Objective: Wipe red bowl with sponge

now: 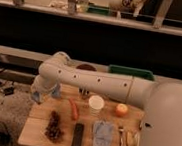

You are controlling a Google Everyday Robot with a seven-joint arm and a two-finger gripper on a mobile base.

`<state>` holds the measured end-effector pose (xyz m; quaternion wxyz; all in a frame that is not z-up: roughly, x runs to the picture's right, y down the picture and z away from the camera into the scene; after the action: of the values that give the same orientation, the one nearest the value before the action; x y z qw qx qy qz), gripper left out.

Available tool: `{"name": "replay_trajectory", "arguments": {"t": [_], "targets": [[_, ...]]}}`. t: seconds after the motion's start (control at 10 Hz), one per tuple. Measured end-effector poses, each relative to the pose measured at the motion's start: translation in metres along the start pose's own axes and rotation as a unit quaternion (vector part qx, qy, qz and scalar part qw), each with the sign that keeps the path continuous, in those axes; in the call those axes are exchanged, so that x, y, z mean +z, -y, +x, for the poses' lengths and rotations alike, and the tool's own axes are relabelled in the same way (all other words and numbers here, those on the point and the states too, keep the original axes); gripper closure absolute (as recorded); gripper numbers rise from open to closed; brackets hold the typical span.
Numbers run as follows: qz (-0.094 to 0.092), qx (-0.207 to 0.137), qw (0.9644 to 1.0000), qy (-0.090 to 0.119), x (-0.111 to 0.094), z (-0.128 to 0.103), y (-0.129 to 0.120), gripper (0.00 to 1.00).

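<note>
**A:** Where is the small round orange-red bowl?

**B:** It does not show. The white jointed arm [91,81] crosses the back of the wooden table [34,136], and the red bowl may sit behind its elbow. Only 1 bowl peeks over the forearm, the dark purple bowl [86,67], beside the green plastic tray [131,72].

**A:** And the blue-grey rectangular sponge?

**B:** There is 1 pale blue shape [56,90] under the arm, at the gripper [37,94] by the table's left end. I cannot tell whether it is the sponge or something else.

**A:** Is the gripper holding it?

**B:** I cannot tell. The gripper hangs low by the left edge, and its state is not readable.

**A:** So how far along is the task?

**B:** Early, I judge. No wiping shows. The sponge must be carried to the red bowl and rubbed inside. Up front lie the white paper cup [96,104], the black remote [77,135] and the pale blue-grey cloth [102,132].
</note>
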<state>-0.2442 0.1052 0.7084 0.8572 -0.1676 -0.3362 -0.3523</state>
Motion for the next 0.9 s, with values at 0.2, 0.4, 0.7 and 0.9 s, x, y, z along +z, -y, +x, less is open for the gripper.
{"name": "replay_trajectory", "arguments": {"t": [0.2,0.4,0.7,0.9], "targets": [[0.002,0.012,0.9998,-0.015,-0.006,0.018,0.006,0.91],[0.003,0.024,0.9993,-0.027,-0.012,0.040,0.004,0.91],[0.008,0.049,0.9977,-0.046,-0.023,0.079,-0.003,0.91],[0.010,0.062,0.9962,-0.060,-0.025,0.103,0.002,0.91]]}}
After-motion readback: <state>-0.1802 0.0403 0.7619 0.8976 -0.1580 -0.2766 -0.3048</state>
